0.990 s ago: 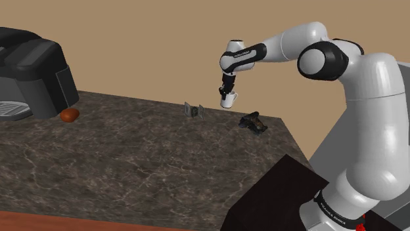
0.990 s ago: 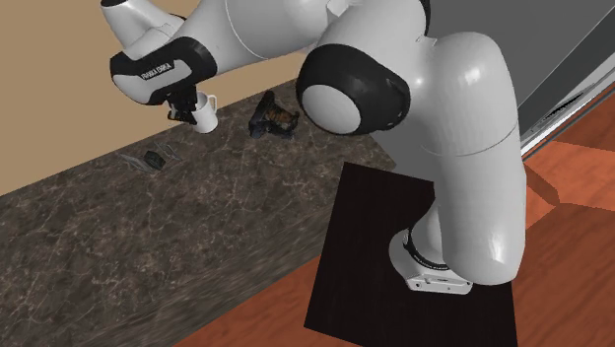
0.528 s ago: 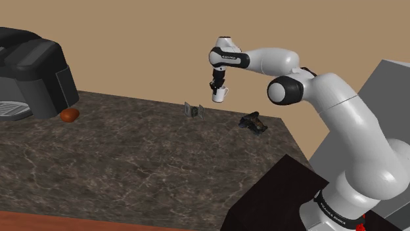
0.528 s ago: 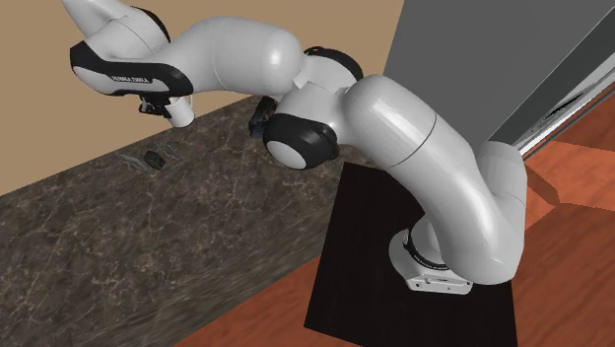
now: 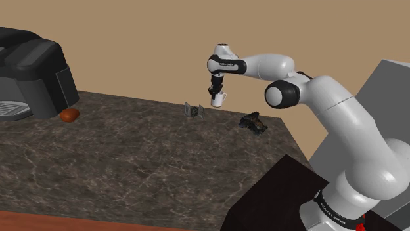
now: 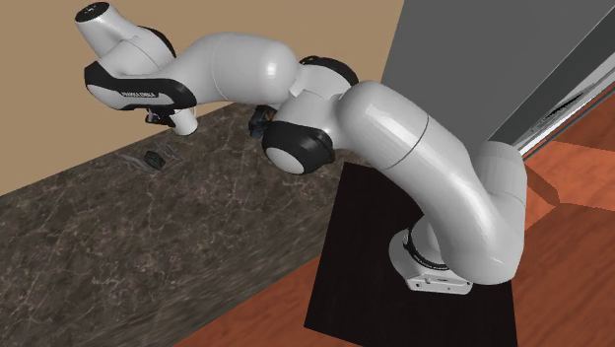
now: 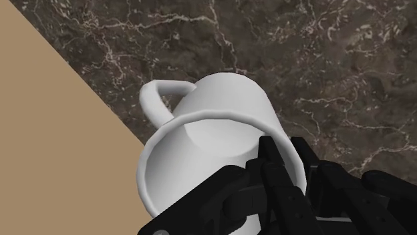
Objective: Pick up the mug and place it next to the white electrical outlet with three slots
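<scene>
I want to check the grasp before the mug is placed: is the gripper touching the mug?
Touching. The wrist view shows the gripper shut on the white mug. Its black fingers clasp the rim wall, one inside the mug and one outside.

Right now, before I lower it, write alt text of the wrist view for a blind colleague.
A white mug is clamped by its rim in the black gripper, one finger inside, one outside. Beneath lies dark marbled countertop; the mug's handle points toward the tan wall.
</scene>
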`<state>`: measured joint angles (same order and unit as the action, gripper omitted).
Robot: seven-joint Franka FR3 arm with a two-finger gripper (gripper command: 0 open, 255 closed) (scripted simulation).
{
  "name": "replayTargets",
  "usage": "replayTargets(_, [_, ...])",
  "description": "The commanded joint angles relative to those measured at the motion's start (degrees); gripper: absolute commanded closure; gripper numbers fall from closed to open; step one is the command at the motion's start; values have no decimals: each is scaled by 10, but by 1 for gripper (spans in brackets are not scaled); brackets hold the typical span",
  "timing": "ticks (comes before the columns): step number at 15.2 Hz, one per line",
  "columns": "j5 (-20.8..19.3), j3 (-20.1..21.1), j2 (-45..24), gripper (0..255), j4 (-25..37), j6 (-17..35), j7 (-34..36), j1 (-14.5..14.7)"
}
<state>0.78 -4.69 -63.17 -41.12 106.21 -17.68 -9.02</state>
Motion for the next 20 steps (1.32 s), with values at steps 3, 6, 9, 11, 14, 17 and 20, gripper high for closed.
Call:
replayTargets(3, [0,0,-4,255,-24,29,1,1])
replayTargets(6, [0,0,-14,255,-30,44,1,1])
replayTargets(9, [0,1,-25,255,-33,58,2,1])
replayTargets(11, [1,1,-33,255,-32,66,2,1])
replayTargets(14, [1,1,-49,255,-28,77,3,0])
replayTargets(17, [1,1,-66,255,-20,86,4,0])
replayTargets(20, [1,2,-85,255,-8,93,4,-1])
